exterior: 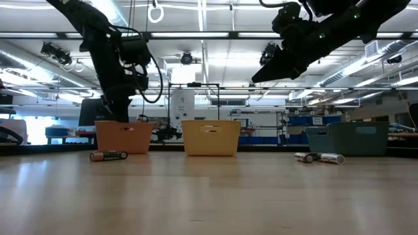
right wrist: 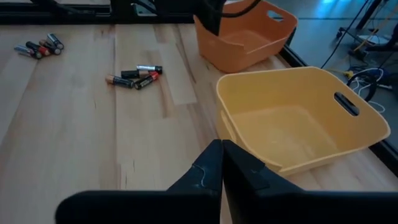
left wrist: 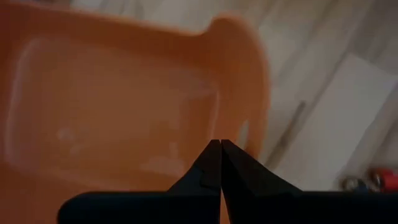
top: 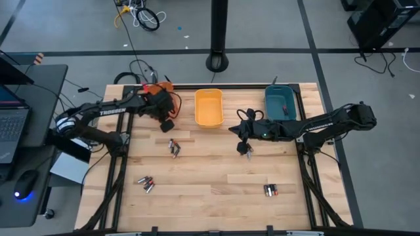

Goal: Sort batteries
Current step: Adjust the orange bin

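Two dark robot arms are reaching over a pale wooden slatted table [top: 210, 177] where small cylindrical batteries are lying in scattered clusters. The left gripper [left wrist: 220, 163] is hanging above the orange plastic bin [left wrist: 112, 106] at the table's far left edge, its two dark fingers pressed together with nothing between them. The right gripper [right wrist: 222, 163] is hovering over bare wood near the table's middle, between the yellow plastic bin [right wrist: 298, 118] and the teal plastic bin [top: 281, 103] in the overhead view, its fingers likewise meeting tip to tip and holding nothing.

One cluster of dark, copper-ended batteries [top: 174, 147] is resting on the wood in front of the orange bin; the right wrist view is showing the same group [right wrist: 135, 77] lying well apart from a second cluster [right wrist: 39, 46] closer to the table's front left corner. A third small group [top: 270, 191] is sitting toward the front right, and one or two cells [top: 249, 153] are lying just beside the right gripper. Beyond the table, a black laptop [top: 12, 121] is standing open on a dark side desk.
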Robot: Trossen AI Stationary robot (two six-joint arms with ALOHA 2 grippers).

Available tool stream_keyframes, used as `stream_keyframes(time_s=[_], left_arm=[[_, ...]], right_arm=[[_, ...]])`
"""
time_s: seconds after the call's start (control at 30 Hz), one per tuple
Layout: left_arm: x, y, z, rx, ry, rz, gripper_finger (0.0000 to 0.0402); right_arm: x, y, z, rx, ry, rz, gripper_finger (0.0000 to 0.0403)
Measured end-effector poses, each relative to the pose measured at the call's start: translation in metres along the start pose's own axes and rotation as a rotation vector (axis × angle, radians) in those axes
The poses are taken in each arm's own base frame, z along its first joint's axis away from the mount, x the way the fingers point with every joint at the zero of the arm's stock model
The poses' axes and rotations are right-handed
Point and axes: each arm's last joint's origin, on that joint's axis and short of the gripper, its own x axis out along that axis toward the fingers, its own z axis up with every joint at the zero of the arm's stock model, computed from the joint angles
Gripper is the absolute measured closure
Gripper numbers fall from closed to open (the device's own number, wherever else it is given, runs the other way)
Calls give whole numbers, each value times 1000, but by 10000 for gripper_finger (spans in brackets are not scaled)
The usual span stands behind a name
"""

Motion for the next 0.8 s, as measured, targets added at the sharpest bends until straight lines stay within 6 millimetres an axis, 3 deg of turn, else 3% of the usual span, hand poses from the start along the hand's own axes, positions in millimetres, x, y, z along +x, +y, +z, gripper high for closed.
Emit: stream_keyframes(time_s=[0.2, 0.43, 0.67, 0.8], left_arm=[[-2, -3, -9, 18, 95, 92, 392], [-19, 1, -4, -7, -32, 164, 392], [-35, 3, 23, -15, -230, 74, 393], [-26, 3, 46, 63, -281, 25, 396]], right_arm=[[0, 0, 0, -1, 0, 0, 387], [0, 0, 0, 0, -1, 0, 379], [0, 0, 1, -6, -10, 0, 387], [0, 0, 2, -14, -16, 0, 385]])
